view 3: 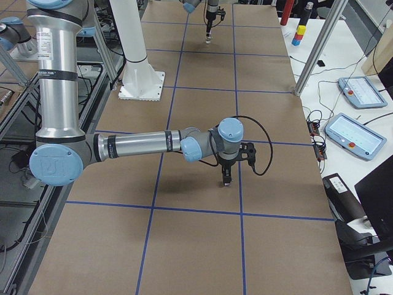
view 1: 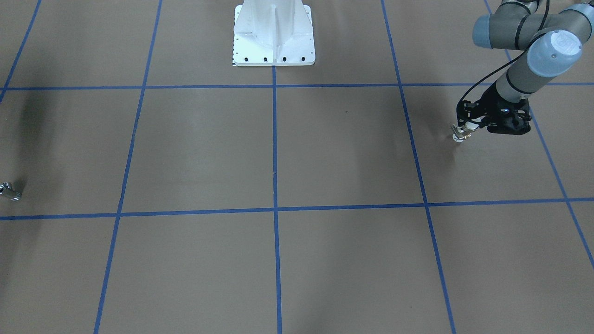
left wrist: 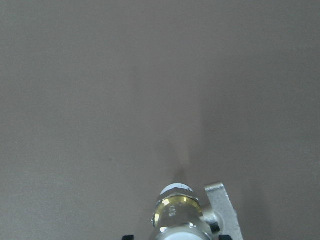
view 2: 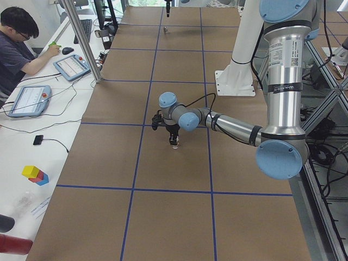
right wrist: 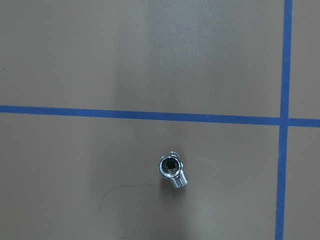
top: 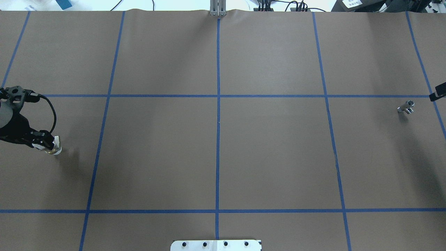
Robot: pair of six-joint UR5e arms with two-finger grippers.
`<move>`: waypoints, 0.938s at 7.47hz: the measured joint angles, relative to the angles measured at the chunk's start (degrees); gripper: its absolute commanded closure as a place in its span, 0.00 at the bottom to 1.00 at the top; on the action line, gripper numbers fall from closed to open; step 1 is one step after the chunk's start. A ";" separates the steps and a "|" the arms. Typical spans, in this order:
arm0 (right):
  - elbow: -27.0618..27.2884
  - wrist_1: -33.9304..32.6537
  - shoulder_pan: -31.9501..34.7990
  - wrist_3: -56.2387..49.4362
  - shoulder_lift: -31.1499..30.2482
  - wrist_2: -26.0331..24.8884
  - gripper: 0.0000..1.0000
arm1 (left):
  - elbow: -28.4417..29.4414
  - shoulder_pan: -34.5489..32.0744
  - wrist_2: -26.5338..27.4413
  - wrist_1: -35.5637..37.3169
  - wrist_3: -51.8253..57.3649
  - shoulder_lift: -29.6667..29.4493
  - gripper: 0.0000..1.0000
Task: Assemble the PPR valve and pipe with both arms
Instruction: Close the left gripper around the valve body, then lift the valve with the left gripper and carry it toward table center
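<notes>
My left gripper (top: 48,146) is closing on the PPR valve (top: 55,150) at the table's far left, which stands upright on the brown paper. The front view shows the gripper (view 1: 464,131) and the valve (view 1: 460,136). The left wrist view shows the valve's brass ring and white end (left wrist: 176,205), with its handle (left wrist: 223,212) beside it. The pipe (top: 406,107) lies alone at the far right, at the left edge of the front view (view 1: 10,191) and in the right wrist view (right wrist: 172,171). My right gripper (view 3: 226,178) hangs over that area; I cannot tell whether it is open or shut.
The white bolted pedestal (view 1: 274,41) stands at the robot's edge of the table. Blue tape lines divide the brown paper (top: 216,139). An operator (view 2: 16,49) sits at a side bench with tablets (view 2: 70,66) past the table's far edge.
</notes>
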 measured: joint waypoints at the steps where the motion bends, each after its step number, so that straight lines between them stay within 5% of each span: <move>1: -0.09 0.00 -0.01 0.01 0.00 0.00 0.00 | 0.00 0.07 -0.14 0.00 -0.02 0.00 0.58; 3: -0.24 -0.05 -0.03 0.03 0.03 -0.03 0.00 | -0.19 0.15 -0.21 0.13 -0.12 0.00 1.00; 7: -0.09 -0.03 0.00 0.03 0.00 -0.14 0.00 | -5.51 0.06 0.11 7.53 -0.67 -2.30 1.00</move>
